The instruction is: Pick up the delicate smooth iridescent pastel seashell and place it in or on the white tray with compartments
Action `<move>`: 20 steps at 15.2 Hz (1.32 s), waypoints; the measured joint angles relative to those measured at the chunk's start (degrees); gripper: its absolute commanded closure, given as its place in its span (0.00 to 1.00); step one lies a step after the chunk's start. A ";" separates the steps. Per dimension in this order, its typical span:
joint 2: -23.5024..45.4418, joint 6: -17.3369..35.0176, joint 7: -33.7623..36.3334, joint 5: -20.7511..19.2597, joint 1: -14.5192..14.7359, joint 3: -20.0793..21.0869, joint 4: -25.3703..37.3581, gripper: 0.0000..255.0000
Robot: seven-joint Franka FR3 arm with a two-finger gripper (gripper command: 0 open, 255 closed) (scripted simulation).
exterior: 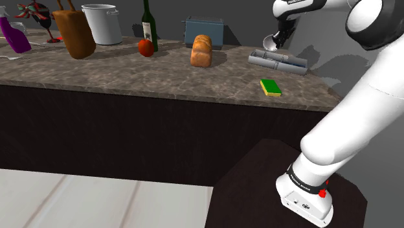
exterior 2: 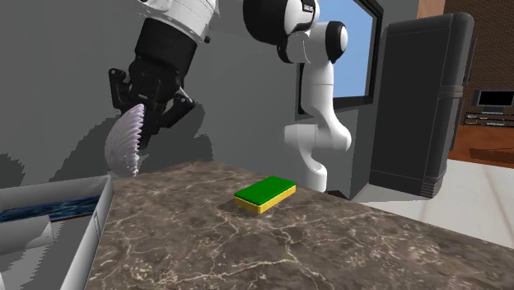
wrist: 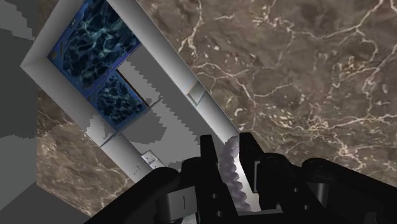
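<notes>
Fingers (wrist: 207, 153) of the black gripper (wrist: 228, 145) stood only narrowly apart and pressed on either side of a pale, ribbed seashell (wrist: 230, 168), which hung between them clear of every surface. From the second exterior view the gripper (exterior 2: 147, 123) pointed downward with the seashell (exterior 2: 126, 147) fanning out below it, whitish with a faint lilac tint, in the air above the brown marbled counter (exterior 2: 329, 247) and just to that view's right of the tray (exterior 2: 92, 226). From the shoulder view the seashell (exterior: 270, 43) sat under the gripper (exterior: 277, 37), above the left end of the tray (exterior: 285, 64); whether it was over a compartment or just beside the outer wall could not be told. Along the hand, the tray (wrist: 167, 58) showed white walls and dividers, with a dark blue mottled floor in two of its compartments, lying on the counter (wrist: 305, 83). A green-topped yellow sponge (exterior: 271, 87) lay on the counter near the tray, toward the front edge, and the sponge (exterior 2: 264, 194) was apart from both tray and shell. Farther along the counter (exterior: 129, 74) stood a loaf of bread (exterior: 201, 50), a toaster (exterior: 204, 30), a dark bottle (exterior: 149, 26) and a white pot (exterior: 103, 24).
</notes>
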 measured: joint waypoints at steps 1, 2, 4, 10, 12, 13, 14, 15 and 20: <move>1.30 0.46 -1.52 0.99 -0.56 -0.75 1.09 1.00; 3.20 0.52 -3.18 2.34 -1.14 -1.45 3.11 1.00; 6.79 0.73 -6.68 5.16 -2.62 -2.74 6.83 1.00; 19.15 -1.36 -16.72 14.76 -9.30 -4.65 21.44 1.00; 23.19 -2.94 -19.63 17.70 -12.21 -4.66 27.04 1.00; 23.66 -2.61 -20.05 18.08 -12.63 -4.64 27.19 1.00; 24.04 -2.10 -20.26 18.33 -12.86 -4.60 27.06 1.00; 24.20 -1.41 -20.30 18.42 -12.90 -4.56 26.51 1.00; 23.79 2.65 -19.94 18.11 -12.41 -4.54 22.02 1.00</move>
